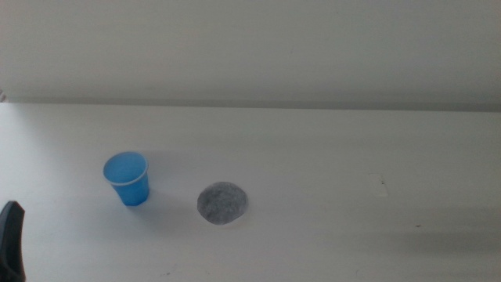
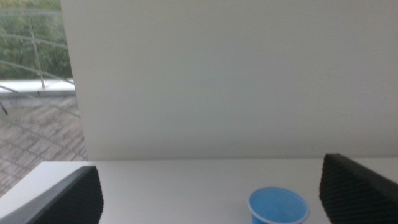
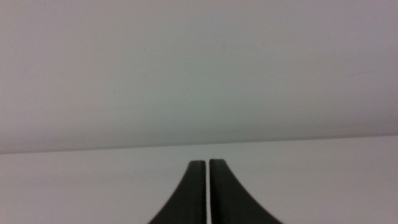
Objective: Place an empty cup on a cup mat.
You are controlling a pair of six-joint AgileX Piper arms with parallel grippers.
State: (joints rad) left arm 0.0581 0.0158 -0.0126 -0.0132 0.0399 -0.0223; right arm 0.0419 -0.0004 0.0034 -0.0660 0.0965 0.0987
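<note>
The blue cup [image 1: 127, 178] stands upright and empty on the white table, left of centre. The grey speckled cup mat [image 1: 223, 203] lies flat just to its right, a short gap apart. My left gripper [image 1: 11, 239] shows only as a dark tip at the picture's lower left edge, well short of the cup. In the left wrist view its jaws stand wide open and empty [image 2: 211, 193], and the cup [image 2: 278, 206] shows between them, farther off. My right gripper [image 3: 208, 165] is shut and empty, out of the middle view.
A plain pale wall [image 1: 250, 47] runs along the far edge of the table [image 1: 352, 157]. A window with greenery and a railing [image 2: 31, 37] shows in the left wrist view.
</note>
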